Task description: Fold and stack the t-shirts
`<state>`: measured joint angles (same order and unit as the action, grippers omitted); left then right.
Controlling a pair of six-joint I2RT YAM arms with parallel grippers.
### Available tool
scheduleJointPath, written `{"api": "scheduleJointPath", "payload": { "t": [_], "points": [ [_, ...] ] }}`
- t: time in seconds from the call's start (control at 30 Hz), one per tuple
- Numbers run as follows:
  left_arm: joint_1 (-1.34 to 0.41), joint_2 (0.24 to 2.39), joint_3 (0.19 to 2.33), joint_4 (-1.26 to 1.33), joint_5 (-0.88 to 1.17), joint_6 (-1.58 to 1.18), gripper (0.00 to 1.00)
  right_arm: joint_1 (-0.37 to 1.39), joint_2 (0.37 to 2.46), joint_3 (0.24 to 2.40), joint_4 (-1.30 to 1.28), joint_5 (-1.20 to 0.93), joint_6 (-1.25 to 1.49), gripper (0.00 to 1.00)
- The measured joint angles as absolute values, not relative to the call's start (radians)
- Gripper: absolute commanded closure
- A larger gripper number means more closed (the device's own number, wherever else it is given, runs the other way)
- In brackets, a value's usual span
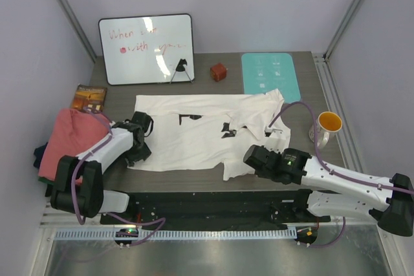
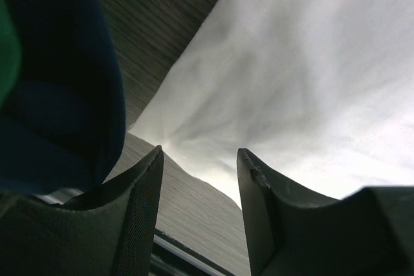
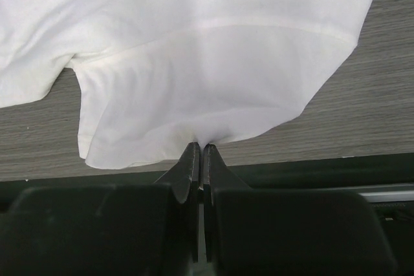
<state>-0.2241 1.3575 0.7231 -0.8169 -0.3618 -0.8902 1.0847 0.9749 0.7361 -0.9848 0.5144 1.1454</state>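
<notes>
White t-shirt is being pinched tight at its near sleeve by the right hand, prob for a fold; left hand is being held half-open by its corner, empty.

The white shirt is soft, matt, creased cloth. The bench shows matt grey wood grain. The whiteboard is glossy and smooth.

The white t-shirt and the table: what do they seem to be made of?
The white t-shirt: soft matte cloth, probably cotton; it creases and puckers where the right gripper pinches it. The table: grey wood-grain top, likely laminate; straight streaks.
</notes>
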Motion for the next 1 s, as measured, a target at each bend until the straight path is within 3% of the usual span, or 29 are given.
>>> {"api": "scheduleJointPath", "payload": {
  "t": [0.47,0.77,0.8,0.9,1.0],
  "points": [
    [-0.224,1.289,0.638,-0.791,-0.326,-0.944,0.55,1.066,0.978,0.729,-0.962,0.498,1.11,0.99],
    [-0.225,1.344,0.672,-0.782,-0.305,-0.941,0.78,1.054,0.978,0.733,-0.958,0.496,1.097,0.99],
    [-0.225,1.344,0.672,-0.778,-0.305,-0.941,0.86,1.053,0.978,0.735,-0.958,0.496,1.097,0.99],
    [-0.225,1.346,0.671,-0.765,-0.305,-0.945,0.98,1.047,0.978,0.744,-0.958,0.496,1.095,0.99],
    [-0.225,1.349,0.672,-0.756,-0.305,-0.946,1.0,1.039,0.977,0.753,-0.958,0.497,1.091,0.99]
  ]
}}
